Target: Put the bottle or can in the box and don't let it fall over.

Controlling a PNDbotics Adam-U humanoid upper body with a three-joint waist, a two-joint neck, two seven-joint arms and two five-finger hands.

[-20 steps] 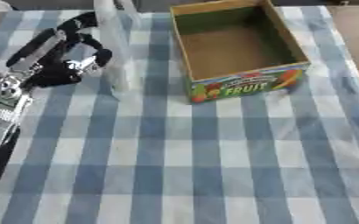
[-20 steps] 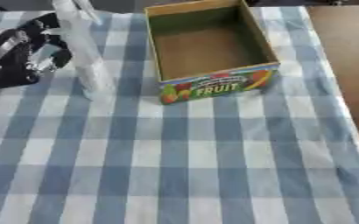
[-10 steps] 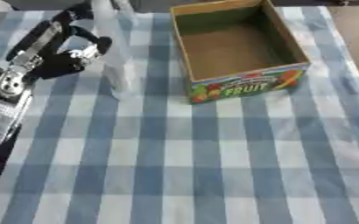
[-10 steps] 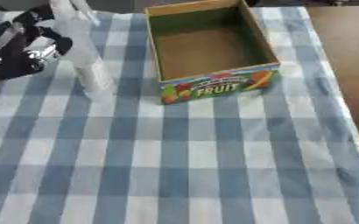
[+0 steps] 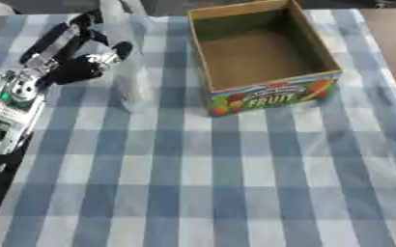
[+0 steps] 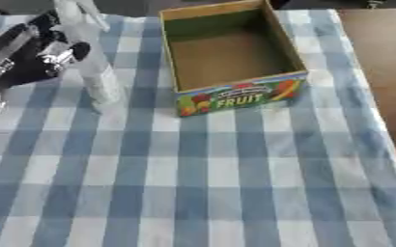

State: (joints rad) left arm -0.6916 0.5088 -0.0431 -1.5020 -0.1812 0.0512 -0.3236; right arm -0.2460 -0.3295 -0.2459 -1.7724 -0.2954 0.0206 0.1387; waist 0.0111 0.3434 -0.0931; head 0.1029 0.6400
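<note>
The bottle (image 5: 130, 67) stood upright on the checked worktop (image 5: 235, 183), just left of the box (image 5: 265, 53), which sat open and empty. It looked clear, tall and narrow, so I judged it light, slick and easy to tip; I would take it around the middle of its body, not near the cap. My left hand (image 5: 79, 58) sat just left of the bottle, fingers curled toward it, though I could not tell whether they touched it.

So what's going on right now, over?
Left hand beside clear bottle, fingers curled. Bottle upright, outside empty fruit box. Right hand out of view. Path clear.
</note>
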